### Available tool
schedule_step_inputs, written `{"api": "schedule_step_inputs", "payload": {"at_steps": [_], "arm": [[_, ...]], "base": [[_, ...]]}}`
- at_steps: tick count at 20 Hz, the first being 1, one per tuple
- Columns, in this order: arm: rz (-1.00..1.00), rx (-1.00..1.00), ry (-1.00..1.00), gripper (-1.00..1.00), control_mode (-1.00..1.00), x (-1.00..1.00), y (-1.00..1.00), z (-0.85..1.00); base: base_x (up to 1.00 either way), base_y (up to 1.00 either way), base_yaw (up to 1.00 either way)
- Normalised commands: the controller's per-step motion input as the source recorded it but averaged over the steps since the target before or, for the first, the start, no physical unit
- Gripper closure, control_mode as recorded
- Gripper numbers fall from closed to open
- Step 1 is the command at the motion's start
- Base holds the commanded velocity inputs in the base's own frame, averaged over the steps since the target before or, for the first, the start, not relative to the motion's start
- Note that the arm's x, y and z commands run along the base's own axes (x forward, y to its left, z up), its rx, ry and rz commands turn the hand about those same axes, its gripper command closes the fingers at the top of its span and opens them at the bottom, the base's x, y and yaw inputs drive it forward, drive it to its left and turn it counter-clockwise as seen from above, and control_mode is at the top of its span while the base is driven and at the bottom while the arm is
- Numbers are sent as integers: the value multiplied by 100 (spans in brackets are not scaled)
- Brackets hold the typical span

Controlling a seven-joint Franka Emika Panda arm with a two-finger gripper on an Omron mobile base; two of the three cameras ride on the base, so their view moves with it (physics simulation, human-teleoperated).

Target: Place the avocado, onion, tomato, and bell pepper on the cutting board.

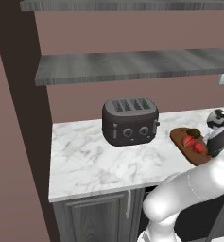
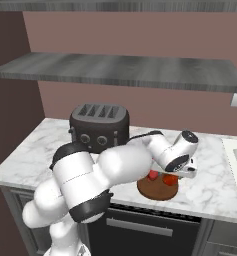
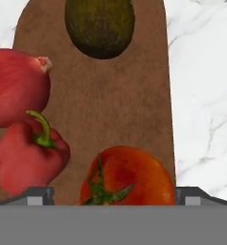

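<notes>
Judging from the hand view, the task looks all but finished: four pieces of produce sit on the board (image 3: pixel 124 95). The avocado (image 3: pixel 100 26) lies at the top of that view, well apart from the rest. The onion (image 3: pixel 17 86) rests at the left edge of the board, partly overhanging it (how much of it is on wood cannot be told from this angle). Just below the onion, and touching or nearly touching it, sits the pepper (image 3: pixel 31 160), stem up, also at the board's left edge. The tomato (image 3: pixel 129 177) lies lowest in the view, directly between the two fingertips (image 3: pixel 38 195).

The gripper (image 3: pixel 113 196) stands with its fingers spread wide, one tip on either side of the tomato and clear of it, so nothing is held. That suggests the tomato has been set down and only the retreat of the arm is left.

From the left base view, the board (image 1: pixel 179 134) lies on the counter (image 1: pixel 94 156) to the right of the toaster (image 1: pixel 130 121), with the avocado (image 1: pixel 194 133) at its far end and red shapes nearer the arm. The right base view shows the board (image 2: pixel 155 190) near the counter's front edge, the wrist hanging just above it.

What remains, at most, is checking that the onion and pepper count as on the board.
</notes>
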Motion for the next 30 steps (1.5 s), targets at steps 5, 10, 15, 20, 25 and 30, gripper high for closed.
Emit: {"api": "schedule_step_inputs", "payload": {"at_steps": [5,10,15,20,25,30], "arm": [[0,0,-5,-100,-100,-46,45,25],[0,-4,-18,-100,-100,-56,49,52],[0,-14,-16,-100,-100,-63,82,74],[-1,-20,-13,-100,-100,-73,100,67],[0,-21,-20,-100,-100,-81,100,49],[0,-17,-16,-100,-100,-60,86,52]], "base": [[0,0,0],[0,0,0],[0,0,0],[0,0,0],[0,0,0],[0,0,0]]}}
